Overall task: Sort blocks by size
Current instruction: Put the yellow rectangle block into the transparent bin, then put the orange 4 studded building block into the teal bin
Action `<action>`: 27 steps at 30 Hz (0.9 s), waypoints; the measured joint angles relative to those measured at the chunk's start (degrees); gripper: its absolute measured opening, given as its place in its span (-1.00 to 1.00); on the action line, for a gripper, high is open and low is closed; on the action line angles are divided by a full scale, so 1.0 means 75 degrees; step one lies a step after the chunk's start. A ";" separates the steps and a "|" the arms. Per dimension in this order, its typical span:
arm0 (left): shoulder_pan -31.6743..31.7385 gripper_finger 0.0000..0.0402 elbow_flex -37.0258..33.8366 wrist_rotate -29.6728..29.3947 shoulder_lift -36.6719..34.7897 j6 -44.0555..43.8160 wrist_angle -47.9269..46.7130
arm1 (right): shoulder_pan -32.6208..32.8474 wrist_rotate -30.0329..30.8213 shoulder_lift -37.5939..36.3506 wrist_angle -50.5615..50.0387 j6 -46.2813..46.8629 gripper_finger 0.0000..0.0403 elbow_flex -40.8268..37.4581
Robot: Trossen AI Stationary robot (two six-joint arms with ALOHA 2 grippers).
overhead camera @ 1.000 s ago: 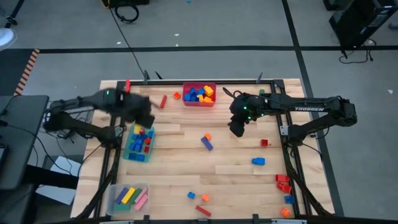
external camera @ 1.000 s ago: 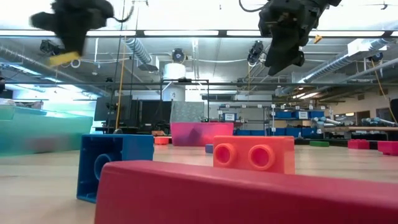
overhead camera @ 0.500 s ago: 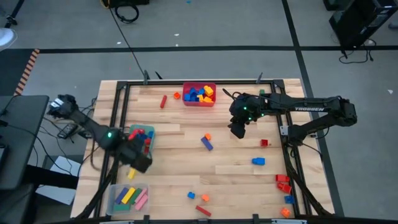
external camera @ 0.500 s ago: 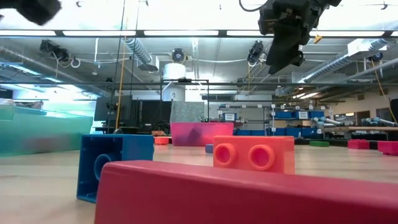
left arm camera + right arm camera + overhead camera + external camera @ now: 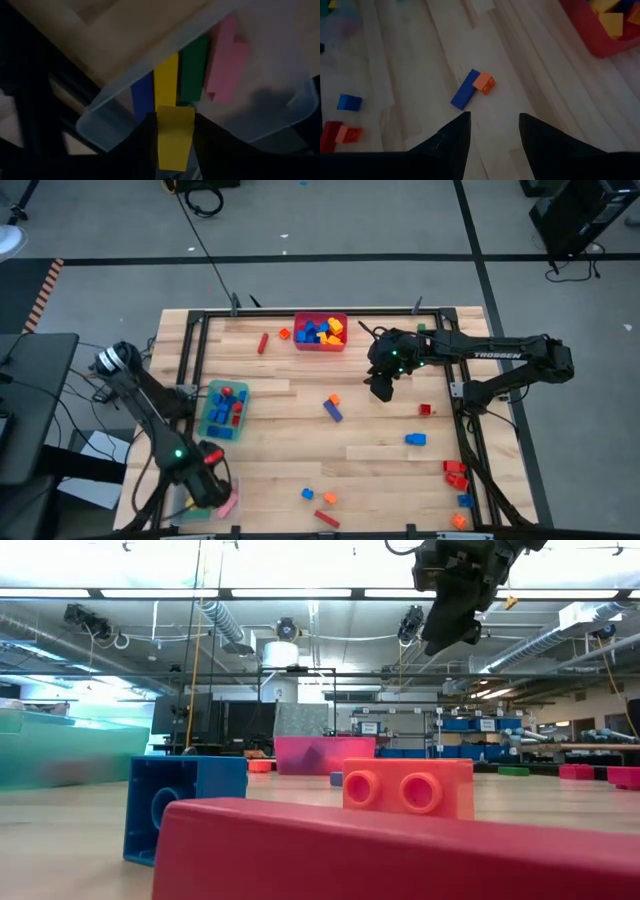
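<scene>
Left gripper (image 5: pixel 174 150) sits over the clear bin (image 5: pixel 186 496) at the near-left corner of the surface (image 5: pixel 290 450), jaws clamped on a long yellow bar (image 5: pixel 174 136). The bar is smooth, flat and narrow, and its long axis runs parallel to the bars already in the bin: blue (image 5: pixel 142 96), yellow (image 5: pixel 166 80), green (image 5: pixel 194 67), pink (image 5: pixel 227 59), all lying side by side the same way. The held bar hangs just above their near ends.

Right gripper (image 5: pixel 381 388) hovers over the right-centre of the surface, jaws apart and holding nothing. Below it, a blue bar (image 5: pixel 465 89) lies flat, diagonal to the planks, with a small orange block (image 5: pixel 484 83) touching one end. Red bin (image 5: pixel 320 342) at the far edge, green bin (image 5: pixel 212 424) on the left, both holding mixed blocks.
</scene>
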 joint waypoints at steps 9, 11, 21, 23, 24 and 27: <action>-0.0093 -0.18 0.0000 0.0015 0.0684 -0.0003 0.0209 | 0.0000 -0.0024 0.0000 0.0042 0.0003 -0.10 0.0000; -0.0093 -0.10 0.0000 0.0099 0.0685 -0.0019 0.0073 | -0.0003 -0.0132 0.0000 0.0042 0.0012 -0.10 0.0000; 0.0233 0.01 0.0005 -0.0583 -0.0040 -0.0042 -0.0044 | 0.0000 -0.0168 0.0000 0.0045 0.0026 -0.10 0.0000; 0.0428 0.01 0.0009 -0.0933 -0.0313 -0.0041 -0.0189 | 0.0000 -0.0176 0.0000 0.0042 0.0026 -0.10 0.0000; 0.0533 0.01 0.0009 -0.1087 -0.0462 -0.0040 -0.0349 | 0.0000 -0.0178 0.0000 0.0042 0.0020 -0.10 0.0000; 0.0893 0.01 0.0009 -0.1434 -0.0899 -0.0039 -0.0893 | 0.0000 -0.0178 0.0000 0.0042 0.0026 -0.10 0.0000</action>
